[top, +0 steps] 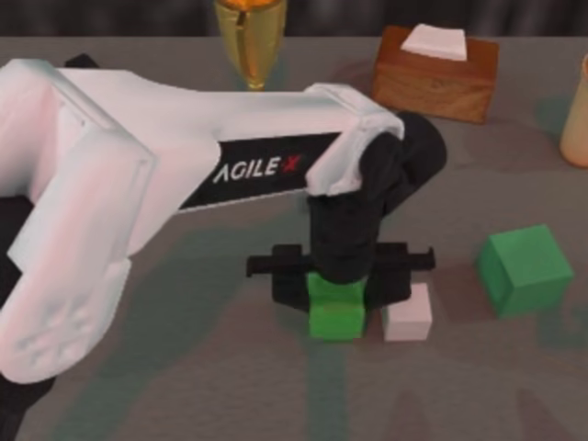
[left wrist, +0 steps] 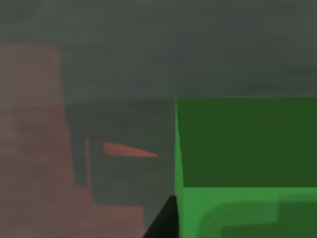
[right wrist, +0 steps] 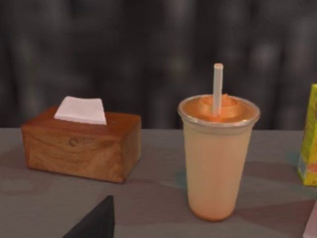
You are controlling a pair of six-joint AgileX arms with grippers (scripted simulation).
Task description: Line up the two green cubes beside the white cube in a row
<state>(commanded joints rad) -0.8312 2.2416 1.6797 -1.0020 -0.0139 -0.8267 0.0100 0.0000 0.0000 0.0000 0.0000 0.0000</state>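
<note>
Emerald-green cube (top: 525, 270) well right of white cube (top: 408, 313), untouched; lime-green cube (top: 335, 309) just left of white cube, left gripper (top: 338, 287) over it, jaw state unclear; cubes likely rigid, light, best gripped on opposite flat faces; right arm out of sight.

The smaller cube (top: 335, 312) sits on the table (top: 184, 386) near its middle, directly under the left end effector (top: 338, 292). The white cube (top: 407, 314) lies just beside it on the right, the two nearly touching in a row. The larger cube (top: 525, 269) rests well apart, farther right and slightly behind that row. Behind them, along the table's far edge, a goblet (top: 250, 37) stands left of a tissue box (top: 435, 72) with a tissue (top: 435, 40) on top, and a cup (top: 576, 115) stands at the right edge.
</note>
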